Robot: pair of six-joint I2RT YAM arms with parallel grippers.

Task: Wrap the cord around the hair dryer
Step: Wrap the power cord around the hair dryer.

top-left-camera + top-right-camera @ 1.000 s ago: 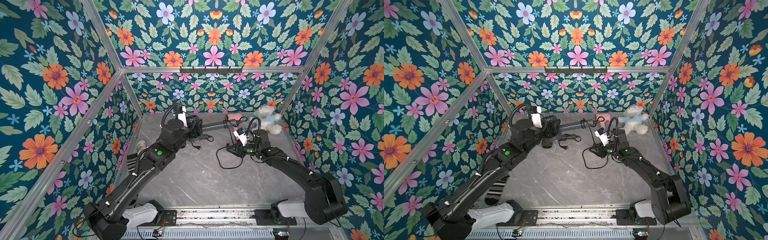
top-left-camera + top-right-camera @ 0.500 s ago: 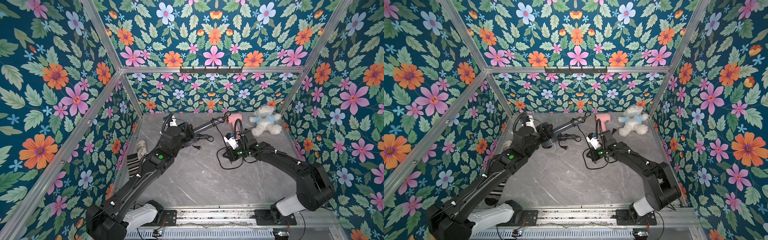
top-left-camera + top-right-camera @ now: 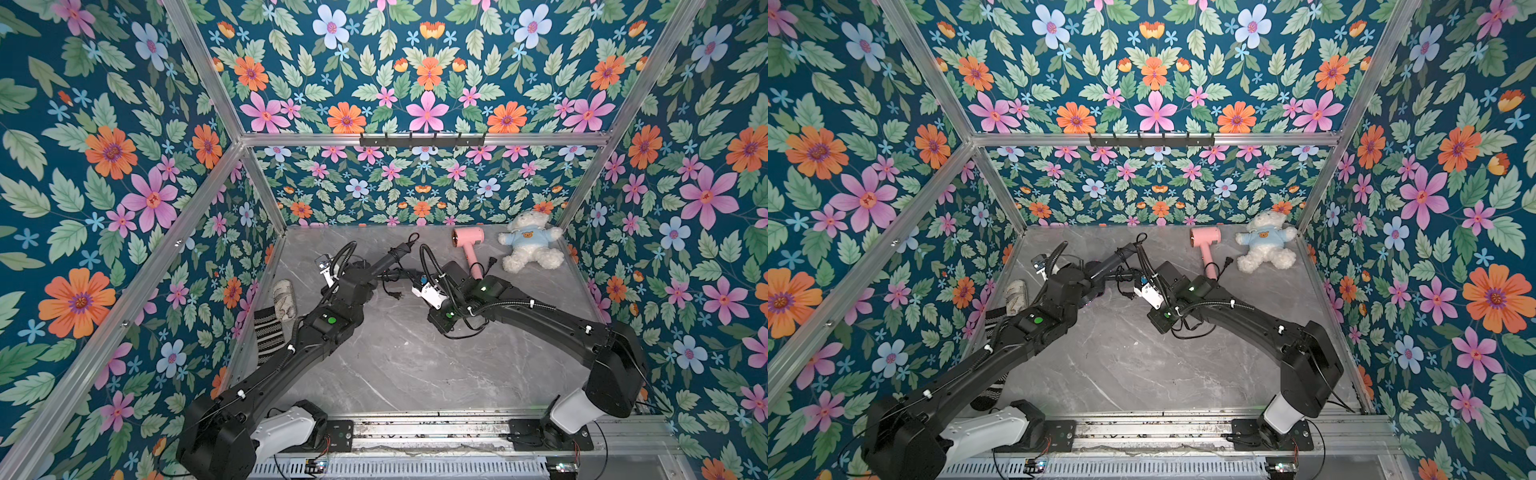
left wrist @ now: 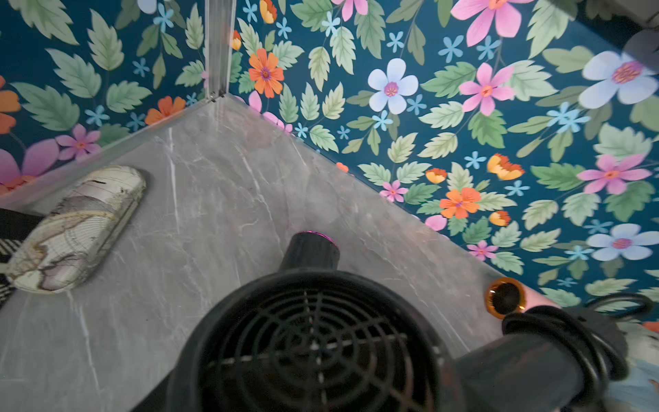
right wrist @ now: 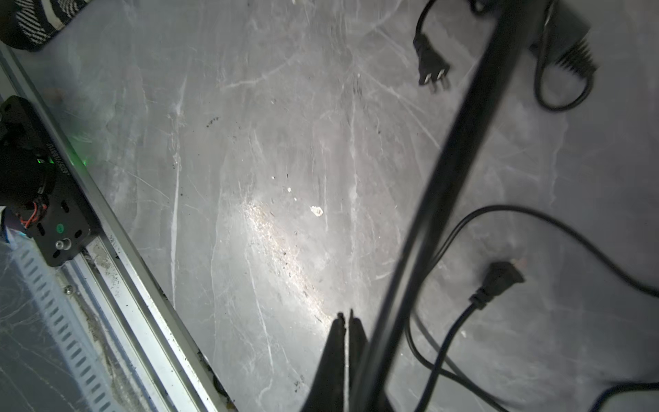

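hold the black hair dryer (image 4: 313, 342) steady in the left hand (image 3: 366, 277), clamped by the look of it on the dryer's body and lifted above the back half of the counter (image 3: 407, 365), left of its middle, with the handle (image 3: 388, 259) slanting toward the back edge. judging by loops already lying round that handle, carry on winding: lead the cord (image 5: 460, 149) with the right hand (image 5: 345, 321), seen with fingers pressed together and the cord taut just beside them; cannot tell whether pinched lower down, so check the grip before pulling. circle the handle closely, lay each turn beside the last, keep light tension, and avoid snagging the loose slack or the plug (image 5: 431, 67) under the arm. counted: two hair dryers, this black one and a pink hair dryer (image 3: 467, 239) by the back edge; two plugs in the right wrist view, counting a second plug (image 5: 499, 281); one teddy bear (image 3: 530, 245) in the back right corner; one marbled case (image 4: 76, 228) and one striped cloth (image 3: 268, 336) along the left edge; two arms, two hands.
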